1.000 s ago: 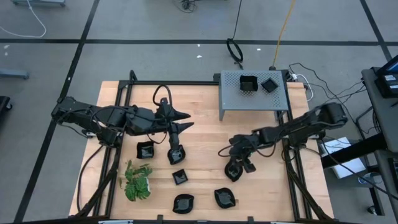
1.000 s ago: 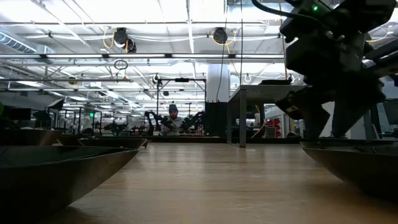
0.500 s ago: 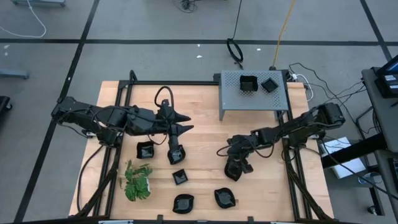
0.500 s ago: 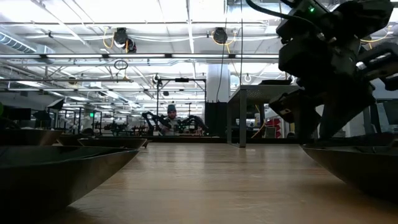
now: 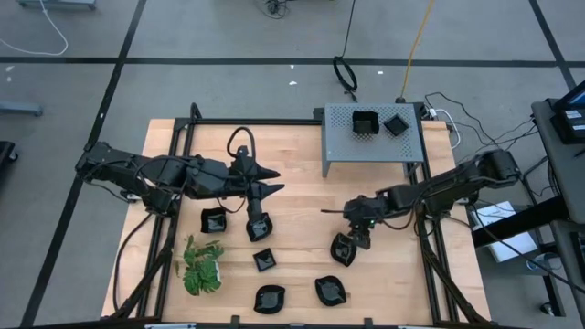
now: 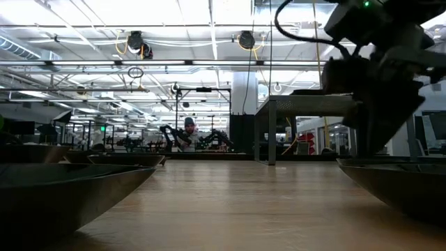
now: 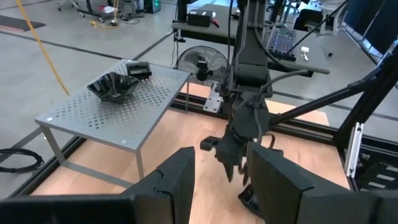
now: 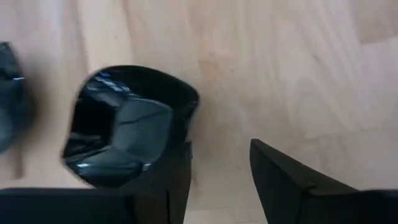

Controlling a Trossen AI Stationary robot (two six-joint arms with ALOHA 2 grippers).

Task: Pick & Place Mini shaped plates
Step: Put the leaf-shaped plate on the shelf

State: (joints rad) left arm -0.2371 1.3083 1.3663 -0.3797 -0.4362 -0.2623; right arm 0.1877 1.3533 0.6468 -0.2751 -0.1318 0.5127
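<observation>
Through my right wrist camera I see what the overhead camera cannot: my right gripper (image 8: 221,180) stands with its fingers parted and bare wood between them, and a glossy black plate (image 8: 127,134) lies on the table just beside one finger (image 8: 168,186), with nothing clamped. From above, that same plate (image 5: 344,249) sits just in front of my right gripper (image 5: 362,236), near the table's middle-right. My left gripper (image 5: 259,224) hangs over another small black plate (image 5: 259,228); its fingers (image 7: 180,180) show apart in the left wrist view, though I cannot tell whether they touch that dish.

Nearer the front edge lie more plates: one (image 5: 269,298) beside another (image 5: 330,291), a square one (image 5: 264,260) just behind them, and one (image 5: 213,220) beside the green plant (image 5: 202,268). Farther back, the grey perforated box (image 5: 372,137) carries two more dishes (image 5: 366,122); the left wrist view shows their wavy rims, which the top view flattens.

A second ago my right gripper was closer over its plate; now it has shifted sideways, leaving the plate on the wood. My left arm has not shifted.
</observation>
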